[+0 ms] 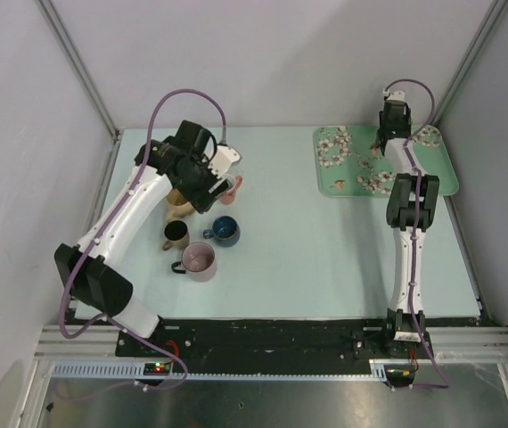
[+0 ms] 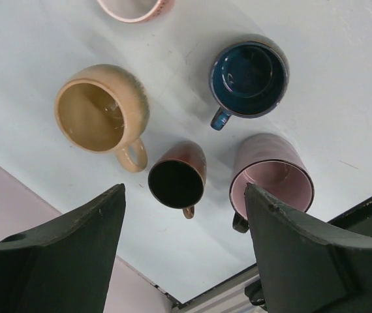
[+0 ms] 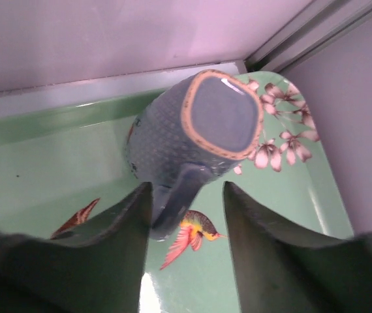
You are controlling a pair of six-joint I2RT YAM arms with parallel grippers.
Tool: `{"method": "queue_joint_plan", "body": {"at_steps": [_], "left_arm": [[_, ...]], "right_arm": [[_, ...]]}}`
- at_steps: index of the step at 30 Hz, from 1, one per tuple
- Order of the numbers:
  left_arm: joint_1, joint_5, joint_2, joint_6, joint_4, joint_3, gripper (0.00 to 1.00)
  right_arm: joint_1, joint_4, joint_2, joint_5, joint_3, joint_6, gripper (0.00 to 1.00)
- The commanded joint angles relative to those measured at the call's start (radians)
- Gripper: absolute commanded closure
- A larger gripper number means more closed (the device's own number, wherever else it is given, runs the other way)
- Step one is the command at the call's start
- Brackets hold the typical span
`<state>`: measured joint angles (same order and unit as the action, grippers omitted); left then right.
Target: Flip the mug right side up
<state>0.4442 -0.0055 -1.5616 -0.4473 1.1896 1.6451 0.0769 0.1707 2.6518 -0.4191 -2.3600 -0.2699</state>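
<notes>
Left jaws hang spread wide above a huddle of mugs on the left half of the pale bench (image 1: 325, 259), with nothing between them; the left arm (image 1: 138, 201) reaches out over the group from its base at the near edge. Under it, all mouth-up, sit a tan mug (image 2: 101, 117) furthest left with its handle towards a small dark brown mug (image 2: 177, 176), then a pale pink mug (image 2: 271, 179) nearest the arm bases and a dark blue mug (image 2: 248, 78) just beyond it. A fifth, salmon-rimmed mug (image 2: 137, 8) shows only its edge at the far side of the cluster. None of these five touch, though they stand close together. Over on the right, well apart from that group, a green tray (image 3: 55, 150) painted with pale blossoms and a bird (image 3: 189, 235) lies in the far right corner. The right arm (image 1: 412, 232) stretches straight out to it. On the tray is the grey-blue mug (image 3: 192, 137), turned bottom up so its tan-edged base faces the wrist camera; whether it sits square on its rim or leans I cannot tell. Its handle (image 3: 173, 195) points back between the right jaws, which stand apart on either side of it, one finger right against the handle and a gap showing on the other side, so they are not pinching it.
</notes>
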Motion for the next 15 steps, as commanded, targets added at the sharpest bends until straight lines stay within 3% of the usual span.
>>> {"method": "queue_joint_plan", "body": {"at_steps": [1,6,10,15], "left_arm": [[-0.024,-0.016,0.001,-0.022,0.006,0.062,0.22],[-0.034,-0.029,-0.014,-0.032,0.009,0.095,0.22],[-0.035,-0.034,-0.019,-0.036,0.011,0.114,0.22],[-0.034,-0.033,-0.013,-0.027,0.015,0.126,0.22]], "right_arm": [[0.009,-0.075,0.027,-0.021,-0.066,-0.073,0.54],[0.008,-0.075,0.036,-0.021,-0.074,-0.089,0.61],[0.016,-0.051,0.031,-0.011,-0.078,-0.067,0.94],[0.035,-0.024,-0.056,0.025,0.006,0.033,1.0]]}}
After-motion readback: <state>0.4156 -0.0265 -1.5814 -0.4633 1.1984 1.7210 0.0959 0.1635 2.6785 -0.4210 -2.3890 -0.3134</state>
